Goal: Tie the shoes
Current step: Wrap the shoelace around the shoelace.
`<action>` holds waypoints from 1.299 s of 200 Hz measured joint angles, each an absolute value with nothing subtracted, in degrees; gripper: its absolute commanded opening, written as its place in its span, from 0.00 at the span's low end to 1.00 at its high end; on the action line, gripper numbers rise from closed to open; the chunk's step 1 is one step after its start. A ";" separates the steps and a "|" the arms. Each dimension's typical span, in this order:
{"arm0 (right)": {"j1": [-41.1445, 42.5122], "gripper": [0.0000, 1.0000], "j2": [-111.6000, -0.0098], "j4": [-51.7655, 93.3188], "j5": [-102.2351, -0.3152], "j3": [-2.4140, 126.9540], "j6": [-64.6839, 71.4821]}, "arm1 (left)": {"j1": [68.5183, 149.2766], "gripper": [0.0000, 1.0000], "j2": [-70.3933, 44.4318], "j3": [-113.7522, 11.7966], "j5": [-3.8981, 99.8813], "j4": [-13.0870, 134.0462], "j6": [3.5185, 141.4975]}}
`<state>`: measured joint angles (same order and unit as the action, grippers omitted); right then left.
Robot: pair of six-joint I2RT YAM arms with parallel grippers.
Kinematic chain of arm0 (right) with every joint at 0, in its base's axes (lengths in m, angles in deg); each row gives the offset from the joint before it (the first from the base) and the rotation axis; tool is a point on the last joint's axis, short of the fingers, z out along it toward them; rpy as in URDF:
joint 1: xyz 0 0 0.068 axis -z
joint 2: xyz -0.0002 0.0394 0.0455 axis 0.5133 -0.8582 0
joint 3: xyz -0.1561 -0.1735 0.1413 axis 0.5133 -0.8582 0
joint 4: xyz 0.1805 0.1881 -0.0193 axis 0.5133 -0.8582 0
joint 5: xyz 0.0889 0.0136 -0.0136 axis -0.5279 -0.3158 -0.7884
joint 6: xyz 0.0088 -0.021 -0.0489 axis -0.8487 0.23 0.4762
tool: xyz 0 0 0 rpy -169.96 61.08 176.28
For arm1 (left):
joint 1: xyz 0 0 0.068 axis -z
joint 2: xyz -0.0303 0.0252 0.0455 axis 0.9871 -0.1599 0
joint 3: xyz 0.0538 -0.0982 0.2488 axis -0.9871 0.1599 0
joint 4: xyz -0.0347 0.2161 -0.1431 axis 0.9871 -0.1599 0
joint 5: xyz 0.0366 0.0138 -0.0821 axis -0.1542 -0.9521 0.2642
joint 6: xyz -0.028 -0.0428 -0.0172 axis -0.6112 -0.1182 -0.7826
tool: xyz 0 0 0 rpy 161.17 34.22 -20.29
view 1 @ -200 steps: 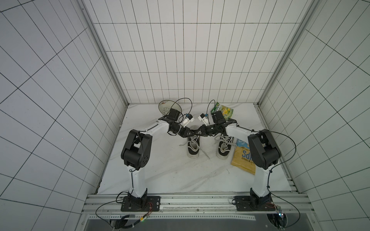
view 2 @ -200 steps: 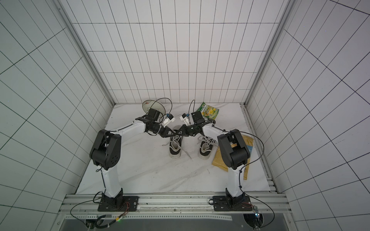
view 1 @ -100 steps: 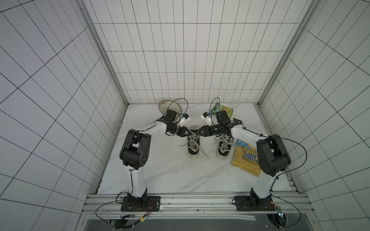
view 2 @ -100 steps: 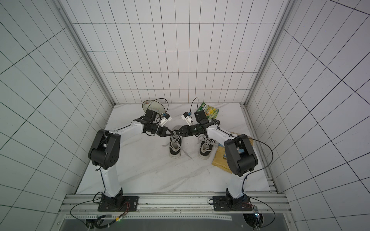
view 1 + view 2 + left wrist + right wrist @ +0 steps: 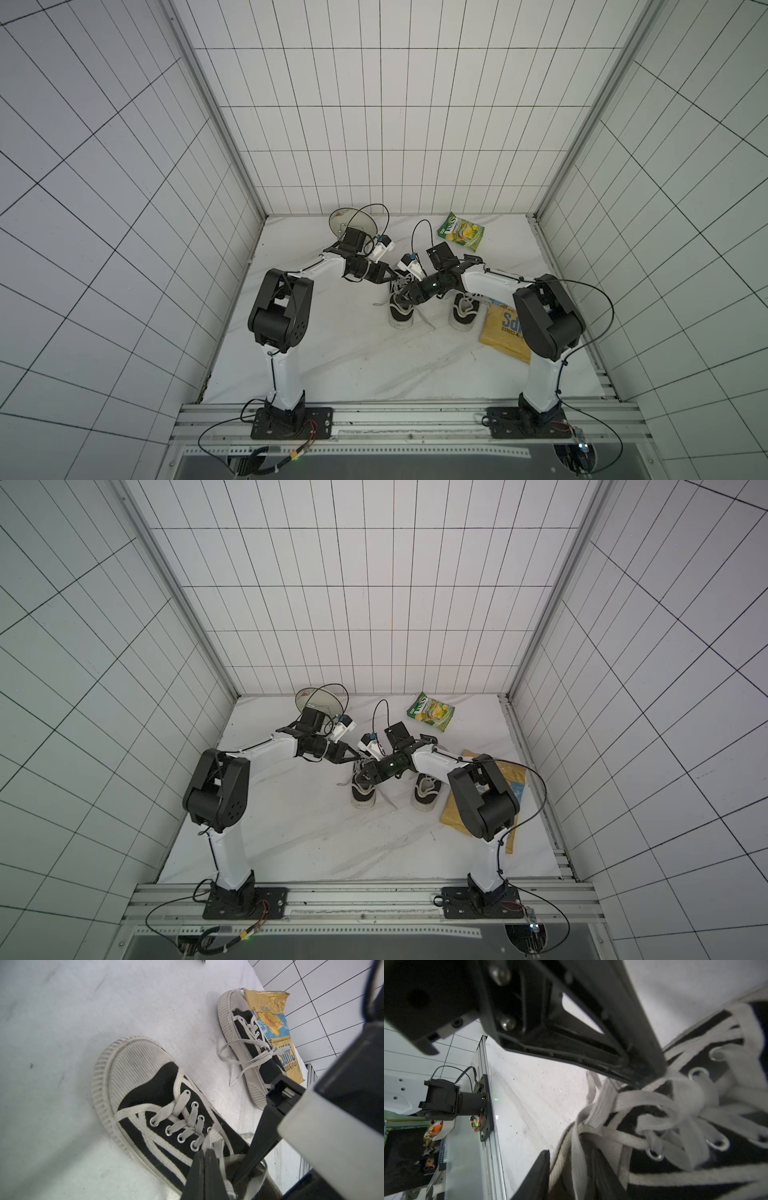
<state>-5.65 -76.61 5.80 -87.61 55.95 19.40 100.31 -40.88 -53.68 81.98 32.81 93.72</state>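
Observation:
The shoes stand side by side, toes toward the back wall, in both top views: the left shoe (image 5: 401, 318) (image 5: 363, 793) and the right shoe (image 5: 464, 316) (image 5: 424, 796). Both are black canvas with white soles and white laces. My left gripper (image 5: 395, 277) (image 5: 204, 1150) is shut on a lace of the left shoe (image 5: 145, 1088) just above the eyelets. My right gripper (image 5: 402, 297) (image 5: 572, 1154) hangs over the same shoe's opening, jaws apart, with a lace strand (image 5: 577, 1163) and the collar edge between its fingers (image 5: 543, 1169). The right shoe's laces (image 5: 249, 1051) are tied in a loose bow.
A yellow chip bag (image 5: 503, 332) (image 5: 276, 1028) lies against the right shoe's outer side. A green snack bag (image 5: 461, 232) rests near the back wall. A round pale dish (image 5: 353, 220) stands at the back left behind the left arm. Tiled walls close in three sides.
The right gripper went from shut to jaws apart and moved down and nearer, to the left shoe's opening. The left gripper stayed shut on the lace, shifting slightly.

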 measured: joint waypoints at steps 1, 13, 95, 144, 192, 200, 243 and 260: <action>-5.65 0.30 -76.61 5.83 -87.57 55.97 19.48 | 100.31 0.00 -40.88 -53.68 81.98 32.81 93.74; -5.78 0.19 -76.61 5.72 -87.46 55.95 19.77 | 100.31 0.00 -40.88 -53.68 81.98 32.81 93.70; -4.99 0.02 -70.23 8.03 -83.68 52.34 15.83 | 99.69 0.00 -38.30 -50.21 83.57 36.18 90.72; -1.95 0.02 -69.24 7.25 -81.36 50.79 11.94 | 99.32 0.00 -35.28 -46.23 86.77 41.40 86.33; -1.32 0.01 -73.18 4.17 -79.35 52.85 9.80 | 99.34 0.00 -33.43 -42.14 89.30 44.48 82.68; -1.30 0.00 -73.81 3.82 -79.09 53.53 9.49 | 99.34 0.00 -33.06 -41.38 89.54 44.81 82.26; -1.30 0.04 -74.95 2.57 -77.43 55.12 8.31 | 99.32 0.00 -30.85 -38.06 89.93 46.30 79.77; -1.30 0.09 -74.95 1.65 -76.05 55.12 8.36 | 99.32 0.00 -30.69 -37.66 89.34 46.80 79.14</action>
